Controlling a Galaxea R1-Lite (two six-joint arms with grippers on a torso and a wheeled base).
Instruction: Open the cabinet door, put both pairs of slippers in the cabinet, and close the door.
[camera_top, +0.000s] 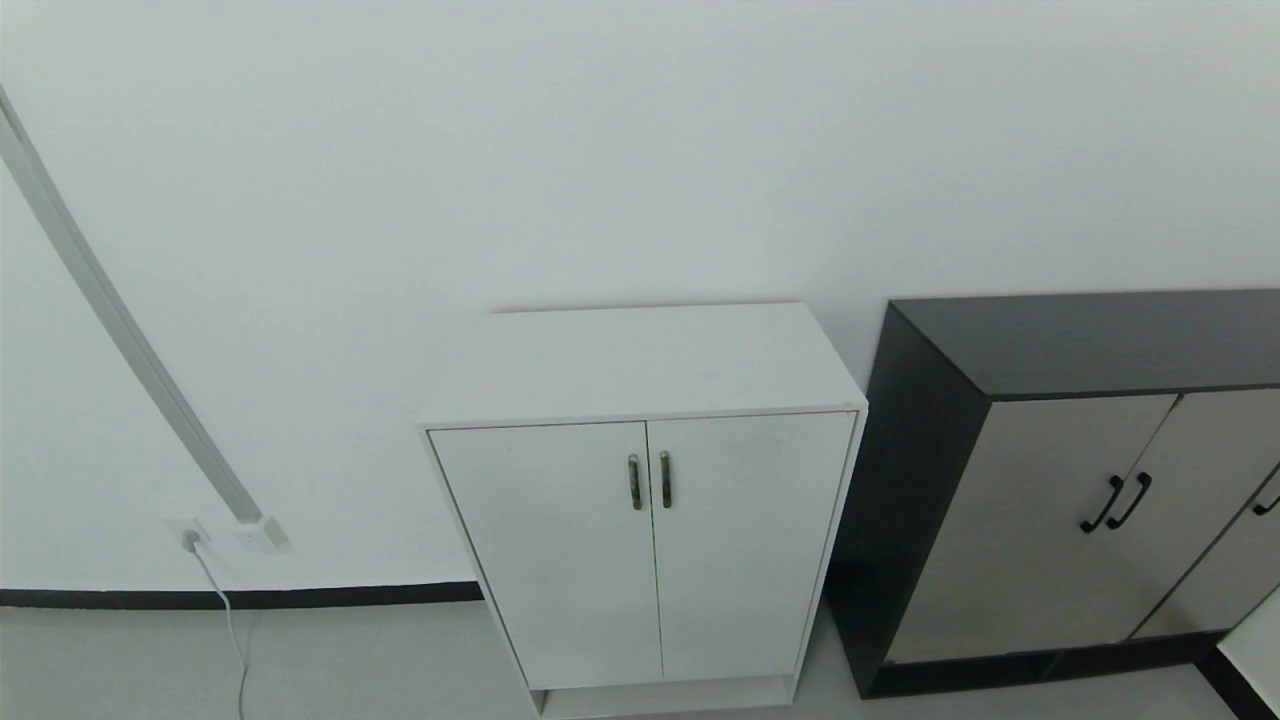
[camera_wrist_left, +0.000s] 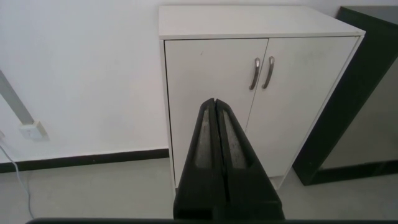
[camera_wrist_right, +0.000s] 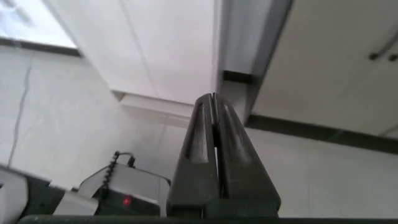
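A white two-door cabinet (camera_top: 640, 540) stands against the wall with both doors closed. Two metal handles (camera_top: 649, 481) sit side by side at the middle seam. In the left wrist view the same cabinet (camera_wrist_left: 249, 106) faces me, and my left gripper (camera_wrist_left: 215, 102) is shut, held some way in front of the left door with nothing in it. My right gripper (camera_wrist_right: 214, 98) is shut and empty, low over the floor near the cabinet's bottom corner (camera_wrist_right: 174, 81).
A black cabinet with grey doors (camera_top: 1080, 500) stands right beside the white one. A wall socket with a plugged cable (camera_top: 190, 540) is at the left, its cord trailing to the floor. A slanted cable duct (camera_top: 110, 310) runs up the wall.
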